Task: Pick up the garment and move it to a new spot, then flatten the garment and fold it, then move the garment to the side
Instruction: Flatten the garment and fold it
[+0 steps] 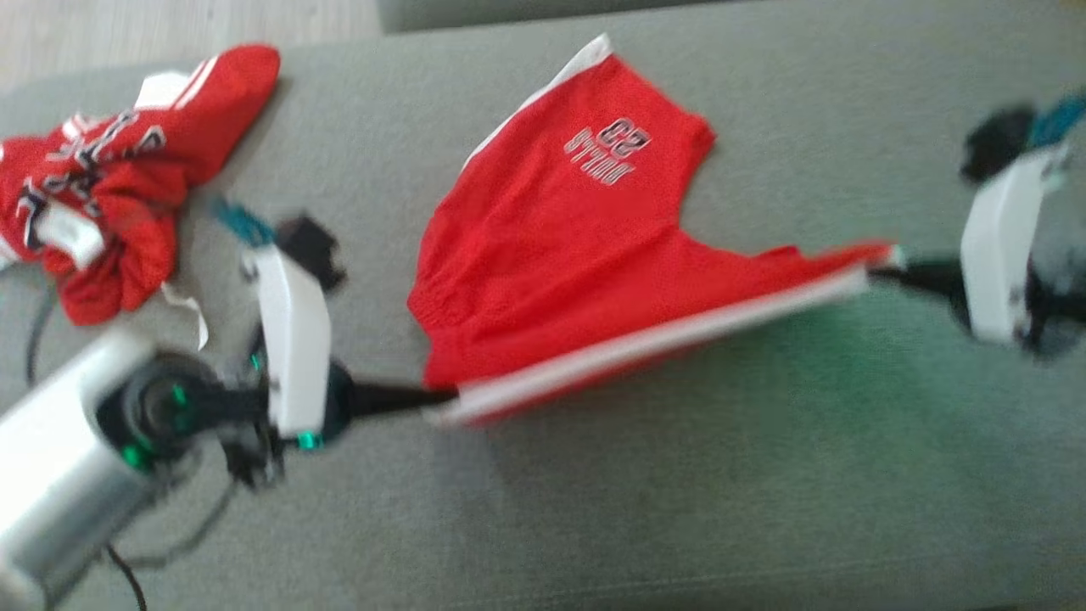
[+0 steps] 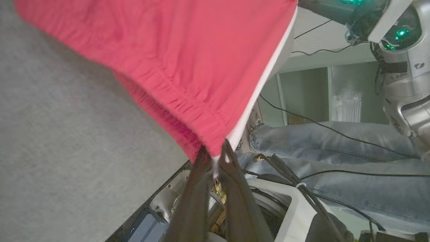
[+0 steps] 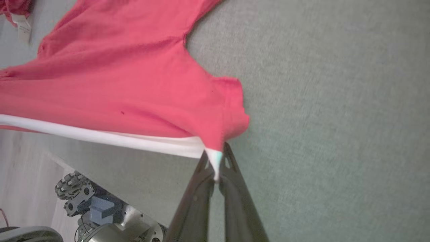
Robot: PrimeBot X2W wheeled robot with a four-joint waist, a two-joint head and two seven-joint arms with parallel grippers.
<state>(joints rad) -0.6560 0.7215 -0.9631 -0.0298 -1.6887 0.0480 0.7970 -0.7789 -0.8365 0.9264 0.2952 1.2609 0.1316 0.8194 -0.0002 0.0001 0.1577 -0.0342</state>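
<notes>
The garment (image 1: pixel 560 246) is a pair of red shorts with a white side stripe and a "BULLS 23" print, stretched between my two grippers above the grey couch seat. My left gripper (image 1: pixel 450 397) is shut on the waistband corner by the stripe; in the left wrist view the fingertips pinch the red and white edge of the garment (image 2: pixel 188 67) at my left gripper (image 2: pixel 216 158). My right gripper (image 1: pixel 882 265) is shut on the hem corner at the stripe's other end, and in the right wrist view my right gripper (image 3: pixel 215 161) nips the garment (image 3: pixel 134 87). The far leg rests on the cushion.
A second crumpled red garment (image 1: pixel 110 187) lies at the far left of the couch seat (image 1: pixel 764 475). A person's legs in jeans (image 2: pixel 336 158) and cables show past the seat's edge in the left wrist view. The robot base (image 3: pixel 100 218) sits below the couch's near edge.
</notes>
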